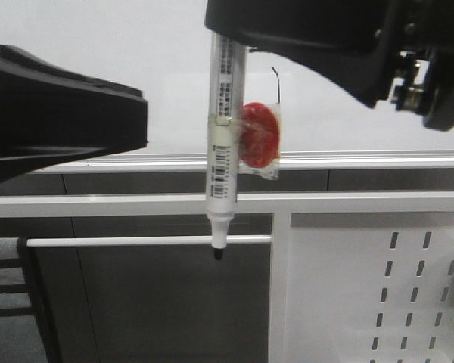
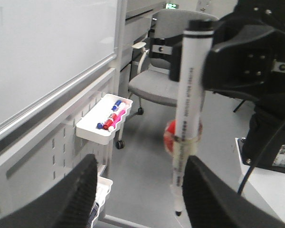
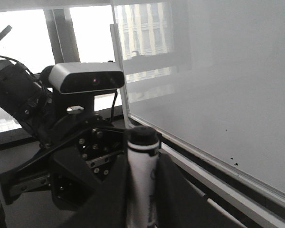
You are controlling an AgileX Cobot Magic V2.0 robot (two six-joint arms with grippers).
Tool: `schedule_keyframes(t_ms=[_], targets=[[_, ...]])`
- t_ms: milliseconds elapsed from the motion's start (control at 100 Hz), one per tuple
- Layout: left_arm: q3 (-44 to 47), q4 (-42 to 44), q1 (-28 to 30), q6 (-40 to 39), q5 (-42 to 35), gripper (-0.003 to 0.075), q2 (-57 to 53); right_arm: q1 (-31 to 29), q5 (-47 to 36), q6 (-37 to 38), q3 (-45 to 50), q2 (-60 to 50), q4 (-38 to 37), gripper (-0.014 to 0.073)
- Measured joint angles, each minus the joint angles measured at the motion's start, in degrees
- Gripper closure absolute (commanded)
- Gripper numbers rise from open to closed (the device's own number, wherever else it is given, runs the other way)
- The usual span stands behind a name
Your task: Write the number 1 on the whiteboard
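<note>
The number 1 (image 1: 277, 85), a thin black stroke with a small hook at its top, stands on the whiteboard (image 1: 98, 38), just right of the marker pen (image 1: 223, 136). My right gripper (image 3: 142, 175) is shut on the pen and holds it upright, tip down, in front of and below the board's silver ledge (image 1: 363, 161). A red round piece (image 1: 259, 136) is strapped to the pen. My left gripper (image 2: 141, 161) is open and empty, with the pen (image 2: 189, 104) hanging beyond its right finger. The whiteboard also shows in the right wrist view (image 3: 218, 71).
A white panel with slotted holes (image 1: 378, 295) and a white rail (image 1: 136, 241) hang under the board. A white tray of markers (image 2: 107, 121) is fixed to that panel. A grey office chair (image 2: 166, 80) stands behind. Small ink specks (image 3: 235, 164) mark the board.
</note>
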Motion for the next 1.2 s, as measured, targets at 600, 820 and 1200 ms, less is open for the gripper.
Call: schedule_keyframes(t_ms=[600, 820, 1200], targets=[[-0.25, 3.57, -2.97, -2.84, 0.00, 0.0338, 1.08, 0.00, 0.00, 0.03, -0.97, 3.93, 0.00, 0.0644], [-0.27, 3.80, -2.97, -3.20, -0.10, 0.0338, 5.25, 0.00, 0.00, 0.11, -0.97, 3.93, 0.00, 0.0644], [-0.61, 3.80, -2.97, -2.18, 0.01, 0.0338, 8.35, 0.00, 0.10, 0.11, -3.66, 3.93, -1.75, 0.0644]])
